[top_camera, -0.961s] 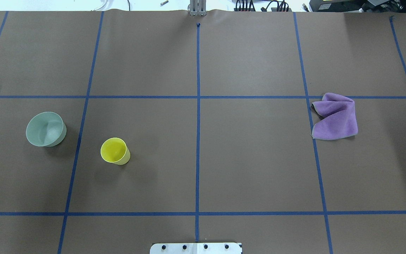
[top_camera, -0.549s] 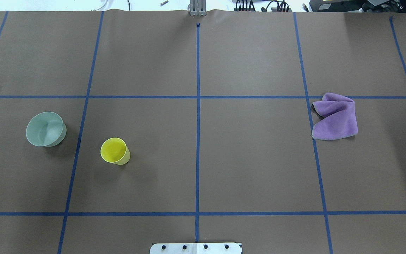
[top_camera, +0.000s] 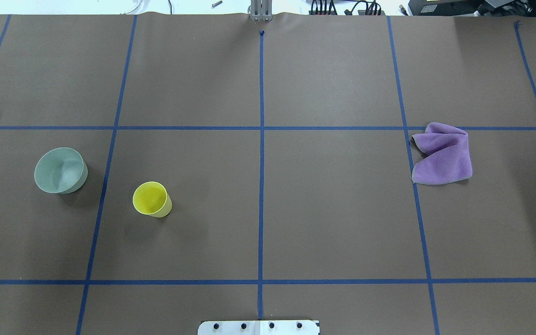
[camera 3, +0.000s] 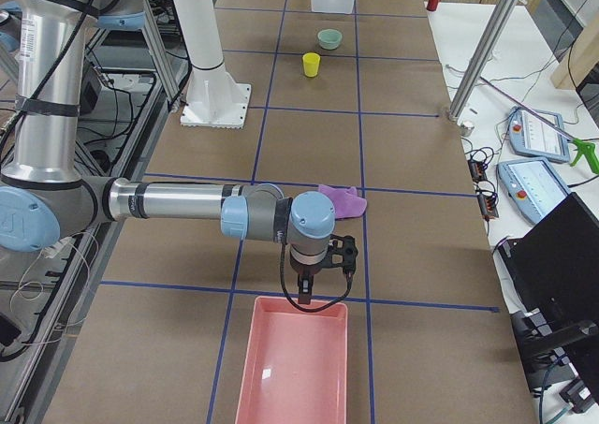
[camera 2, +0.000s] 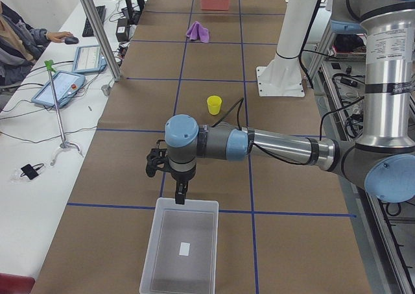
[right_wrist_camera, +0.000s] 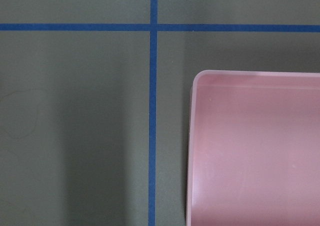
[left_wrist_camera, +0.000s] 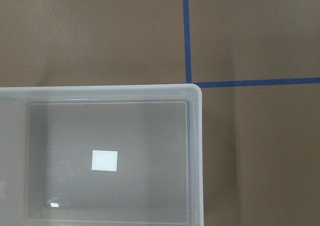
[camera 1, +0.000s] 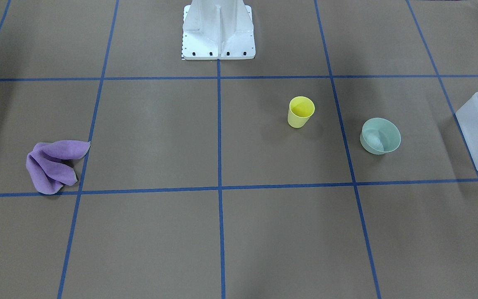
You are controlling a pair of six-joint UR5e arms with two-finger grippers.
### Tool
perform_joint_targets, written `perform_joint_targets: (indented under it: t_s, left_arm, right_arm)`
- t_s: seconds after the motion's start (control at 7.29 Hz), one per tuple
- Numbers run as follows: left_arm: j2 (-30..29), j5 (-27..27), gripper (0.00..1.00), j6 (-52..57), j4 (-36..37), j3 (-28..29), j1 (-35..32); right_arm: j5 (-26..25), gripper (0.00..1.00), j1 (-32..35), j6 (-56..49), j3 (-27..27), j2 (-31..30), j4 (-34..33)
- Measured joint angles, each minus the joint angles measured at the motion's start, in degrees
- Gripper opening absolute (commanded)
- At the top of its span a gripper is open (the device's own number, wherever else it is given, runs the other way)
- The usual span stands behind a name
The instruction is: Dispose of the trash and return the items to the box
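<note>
Mint-green bowl stands upright on the left side of the table, near the yellow cup but apart from it. The box sits at the far left end, and the left gripper hangs over its rim. The right gripper hangs over the rim of the pink tray, near the purple cloth. I cannot tell whether either gripper's fingers are released or clenched.

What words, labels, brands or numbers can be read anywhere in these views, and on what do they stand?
No text can be read in any view.
White sticker on the floor of the box: looks blank.
Printed label on the left arm: too small to read.
Tablet on the side table: screen too small to read.
</note>
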Motion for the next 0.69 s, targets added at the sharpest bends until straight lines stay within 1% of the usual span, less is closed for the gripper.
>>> perform_joint_targets:
  t_s: [0.14,0.27,0.55,0.69]
  left_arm:
    - [-0.5,-1.1,0.98,-2.8,-1.2,-0.5,3.4]
    - [-1.4,-1.3,0.98,-7.8,-2.7,-1.3,7.1]
    - [-4.2,-0.8,0.98,-23.4,-4.0,-4.0,15.9]
    - [-6.4,0.7,0.98,-31.2,-4.2,-4.7,20.7]
  right_arm:
    - [0.0,1.0,0.0,-0.1,0.1,0.0,0.0]
    - [-0.1,1.0,0.0,-0.1,0.2,0.1,0.0]
    - [-0.1,1.0,0.0,-0.2,0.4,0.2,0.0]
    - [-0.1,1.0,0.0,-0.2,0.4,0.1,0.0]
